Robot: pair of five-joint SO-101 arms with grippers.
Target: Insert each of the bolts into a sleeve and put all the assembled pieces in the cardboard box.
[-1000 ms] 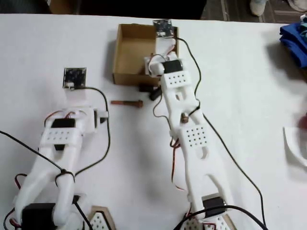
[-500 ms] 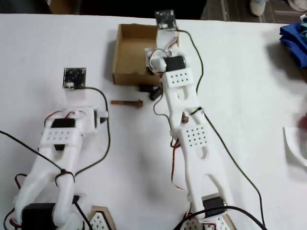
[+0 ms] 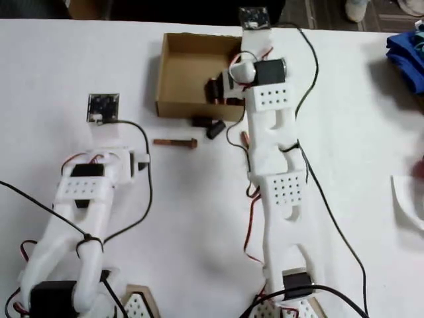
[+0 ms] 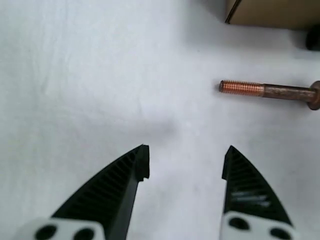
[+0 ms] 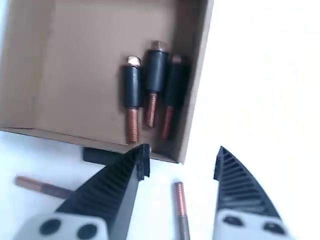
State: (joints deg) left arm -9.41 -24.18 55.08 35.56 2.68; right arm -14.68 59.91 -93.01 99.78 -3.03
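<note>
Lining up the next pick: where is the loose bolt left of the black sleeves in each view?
High view: the bolt lies on the table on the arms' side of the cardboard box, between the arms.
Left wrist view: the bolt lies ahead of the open left end effector, short of the box corner.
Right wrist view: the bolt lies outside the box, near a black sleeve.
Shared landmark: the cardboard box.

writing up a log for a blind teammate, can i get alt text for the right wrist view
Three bolts in black sleeves lie side by side inside the cardboard box, against one wall. The open right gripper hangs just outside the box, near two bare bolts and a loose black sleeve.
</note>
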